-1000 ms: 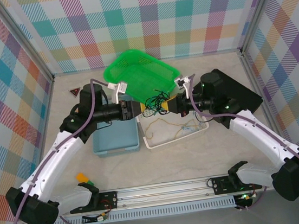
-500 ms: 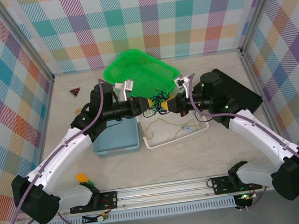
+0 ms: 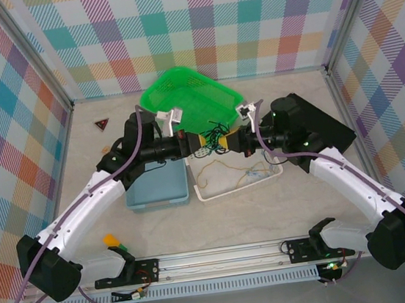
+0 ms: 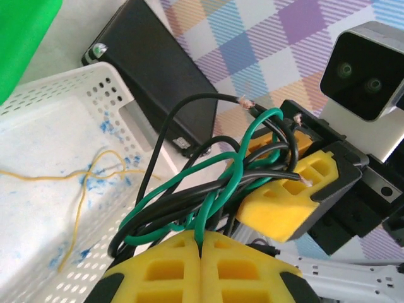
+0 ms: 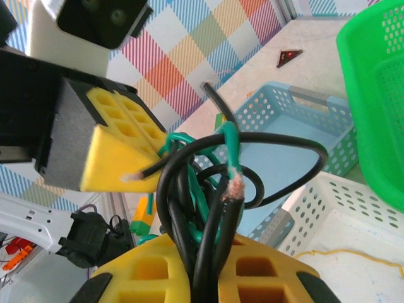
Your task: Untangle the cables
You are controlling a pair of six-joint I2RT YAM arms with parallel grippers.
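- The green mesh basket [image 3: 188,98] sits on the table just beyond both pairs of jaws.
- The black flat case [image 3: 329,130] lies out past the right jaws, behind that wrist.
- The white perforated tray [image 3: 225,185] lies below the spot where the jaws meet, reaching toward the arm bases.
- The light blue perforated bin [image 3: 156,193] sits below the left wrist, touching the tray's side.
- The left gripper [image 3: 201,143] points at the right one. Its yellow pads [image 4: 158,268] are pressed together on green and black strands.
- The right gripper [image 3: 228,141] faces it closely, its pads [image 5: 265,265] clamped on black strands.
- The cables [image 3: 214,134], a knotted black and dark green bundle, hang in the air between the two pairs of jaws, gripped from both sides, with bare ends sticking out.
- The tan-yellow strand [image 3: 228,164] lies loose on the tray floor beneath the jaws, apart from the bundle.
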